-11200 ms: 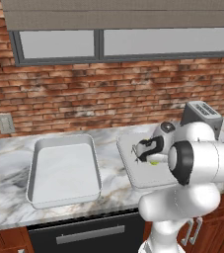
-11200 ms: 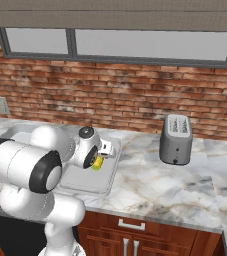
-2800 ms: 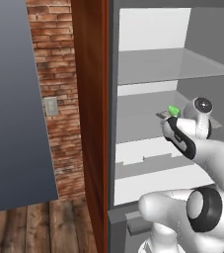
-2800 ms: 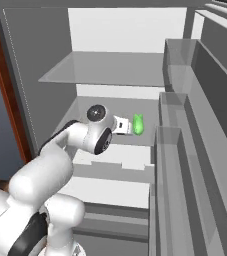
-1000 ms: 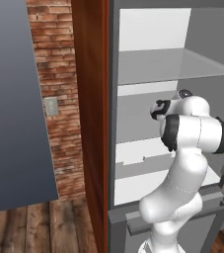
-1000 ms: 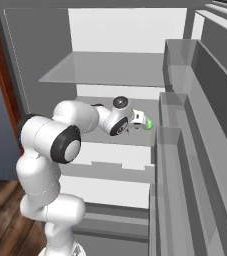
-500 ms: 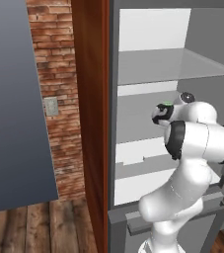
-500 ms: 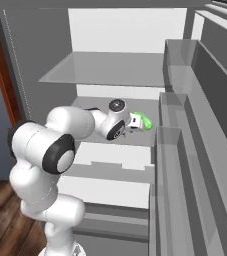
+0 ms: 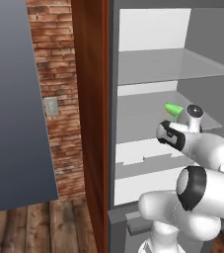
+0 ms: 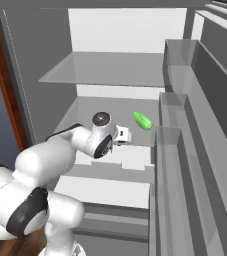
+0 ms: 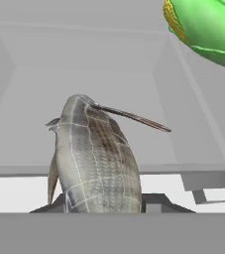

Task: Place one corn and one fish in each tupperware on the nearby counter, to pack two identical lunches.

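Observation:
In the hand view a grey, scaled fish (image 11: 95,158) with a thin dark fin stands up between my fingertips, and my gripper (image 11: 103,206) is shut on it. A bright green corn (image 11: 208,30) lies on the grey fridge shelf (image 10: 85,112), beyond and to the right of the fish. From the base views my gripper (image 10: 123,135) hovers over the front of that shelf, a little short of the green corn (image 10: 143,120), (image 9: 171,108). The tupperware and the counter are out of view.
I face an open grey fridge with an upper shelf (image 9: 148,66) and a white drawer (image 9: 143,155) below. Door bins (image 10: 177,145) stand close on the right. A reddish wooden panel (image 9: 90,123) and a brick wall (image 9: 52,74) are on the left.
My gripper has closed on the fish and drawn back from the green corn toward the front of the shelf. The corn stays on the shelf.

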